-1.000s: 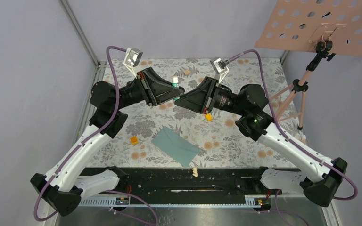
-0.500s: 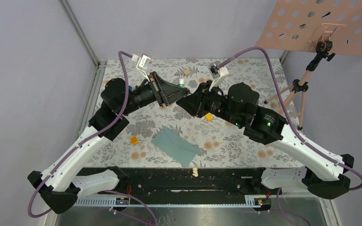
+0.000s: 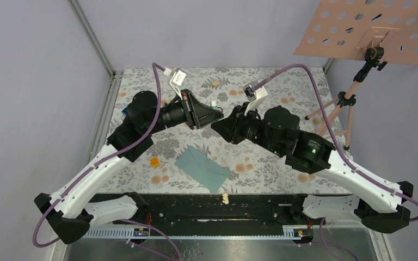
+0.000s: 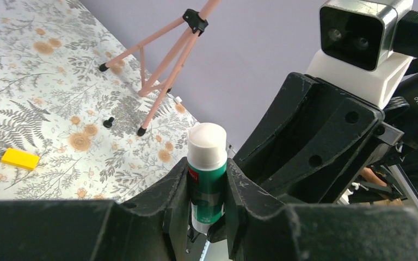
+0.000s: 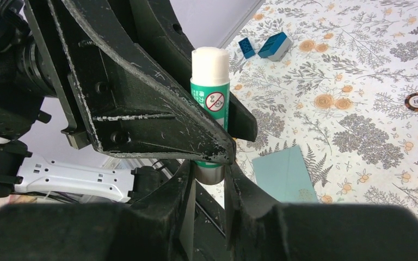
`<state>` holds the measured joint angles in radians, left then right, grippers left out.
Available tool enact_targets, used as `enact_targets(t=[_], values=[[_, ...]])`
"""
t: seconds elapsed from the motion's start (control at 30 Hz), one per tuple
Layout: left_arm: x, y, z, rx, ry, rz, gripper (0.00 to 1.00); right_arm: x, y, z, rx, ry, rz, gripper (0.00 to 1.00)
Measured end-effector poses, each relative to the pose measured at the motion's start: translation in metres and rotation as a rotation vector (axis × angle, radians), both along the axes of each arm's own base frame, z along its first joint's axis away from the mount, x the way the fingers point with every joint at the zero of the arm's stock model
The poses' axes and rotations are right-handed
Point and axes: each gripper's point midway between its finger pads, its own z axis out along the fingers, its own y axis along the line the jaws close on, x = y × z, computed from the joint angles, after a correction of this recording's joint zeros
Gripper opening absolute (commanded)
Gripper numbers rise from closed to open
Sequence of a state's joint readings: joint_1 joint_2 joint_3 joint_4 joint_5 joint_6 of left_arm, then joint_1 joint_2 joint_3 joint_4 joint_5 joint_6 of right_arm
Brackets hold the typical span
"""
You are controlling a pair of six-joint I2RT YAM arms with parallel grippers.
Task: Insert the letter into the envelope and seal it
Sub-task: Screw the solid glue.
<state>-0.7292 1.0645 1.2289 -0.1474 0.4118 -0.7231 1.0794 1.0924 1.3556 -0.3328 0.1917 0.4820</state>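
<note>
A glue stick (image 4: 207, 187) with a green body and white cap is held in the air above the table's back half. My left gripper (image 4: 207, 171) is shut on its green body. My right gripper (image 5: 209, 173) is shut on its grey bottom end, just below the left fingers (image 5: 158, 122). In the top view both grippers, left (image 3: 216, 113) and right (image 3: 215, 124), meet tip to tip by the glue stick (image 3: 213, 103). The teal envelope (image 3: 202, 168) lies flat and closed on the table near the front, also in the right wrist view as the envelope (image 5: 286, 174). The letter is out of view.
An orange block (image 3: 154, 161) lies left of the envelope and a yellow block (image 4: 20, 158) lies to its right. Two blue blocks (image 5: 266, 46) and a poker chip (image 5: 417, 101) sit on the floral cloth. A tripod (image 3: 348, 109) carrying a pink perforated board (image 3: 370, 27) stands back right.
Both wrists have turned and drawn closer together, and the glue stick has shifted a little right and nearer. The right arm's elbow has swung out to the right. Both grips are unchanged.
</note>
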Motion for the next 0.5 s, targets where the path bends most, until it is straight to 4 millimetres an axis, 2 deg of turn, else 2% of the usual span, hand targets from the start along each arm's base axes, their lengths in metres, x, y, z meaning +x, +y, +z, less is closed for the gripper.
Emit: enact_targets(t=[0.13, 0.17, 0.2, 0.27, 0.33, 0.4, 0.5], values=[[-0.006, -0.004, 0.000, -0.006, 0.007, -0.048, 0.00, -0.003, -0.007, -0.001, -0.015, -0.020, 0.001, 0.08], [-0.007, -0.005, 0.001, -0.009, 0.009, -0.059, 0.00, -0.004, -0.008, -0.001, -0.018, -0.025, 0.002, 0.11], [-0.009, -0.006, 0.001, -0.014, 0.011, -0.071, 0.00, -0.005, -0.010, -0.001, -0.019, -0.030, 0.003, 0.21], [-0.010, -0.007, 0.004, -0.031, 0.017, -0.091, 0.00, -0.006, -0.012, 0.001, -0.017, -0.039, 0.002, 0.47], [-0.010, -0.007, 0.005, -0.052, 0.021, -0.104, 0.00, -0.006, -0.016, 0.003, -0.019, -0.048, -0.006, 0.63], [-0.004, -0.002, 0.005, -0.073, 0.029, -0.093, 0.00, -0.006, -0.025, 0.003, -0.019, -0.060, -0.024, 0.71], [0.004, 0.005, 0.008, -0.113, 0.037, -0.085, 0.00, -0.011, -0.040, 0.003, 0.015, -0.086, -0.021, 0.75]])
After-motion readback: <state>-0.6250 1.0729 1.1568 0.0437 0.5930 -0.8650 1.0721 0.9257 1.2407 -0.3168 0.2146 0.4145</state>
